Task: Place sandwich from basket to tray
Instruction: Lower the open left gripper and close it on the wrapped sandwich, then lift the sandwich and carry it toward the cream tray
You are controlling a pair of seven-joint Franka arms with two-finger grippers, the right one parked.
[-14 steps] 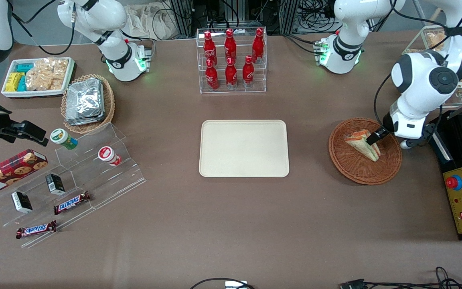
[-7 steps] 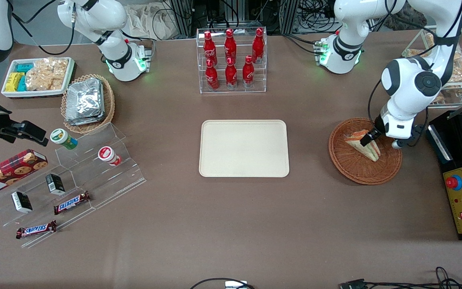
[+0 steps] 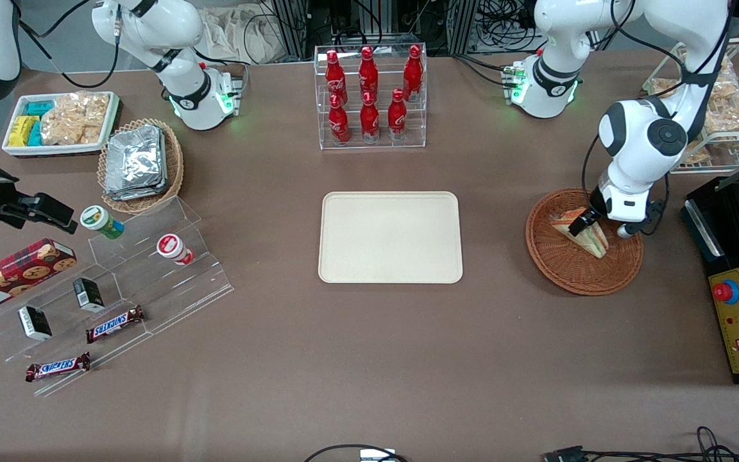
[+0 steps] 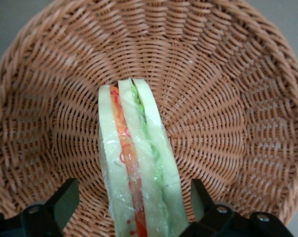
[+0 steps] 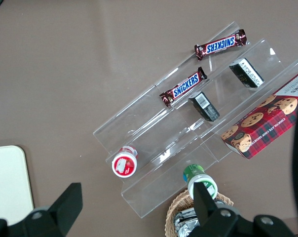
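The sandwich (image 3: 584, 232), a clear-wrapped white wedge with orange and green layers, lies in the round reddish-brown wicker basket (image 3: 562, 269) toward the working arm's end of the table. My left gripper (image 3: 584, 223) is down in the basket, over the sandwich. In the left wrist view the gripper (image 4: 134, 195) is open, its fingers (image 4: 65, 197) standing on either side of the sandwich (image 4: 136, 168) with gaps, above the basket's weave (image 4: 228, 98). The cream tray (image 3: 390, 237) lies flat at the table's middle, nothing on it.
A clear rack of red bottles (image 3: 369, 96) stands farther from the front camera than the tray. A black box with a red button (image 3: 738, 308) lies beside the basket. A clear stepped stand with snacks (image 3: 119, 282), a foil-pack basket (image 3: 140, 163) and a white tub (image 3: 58, 122) lie toward the parked arm's end.
The left arm's wrist has swung toward the table's middle and the gripper has come down over the sandwich in the basket. The sandwich has not moved.
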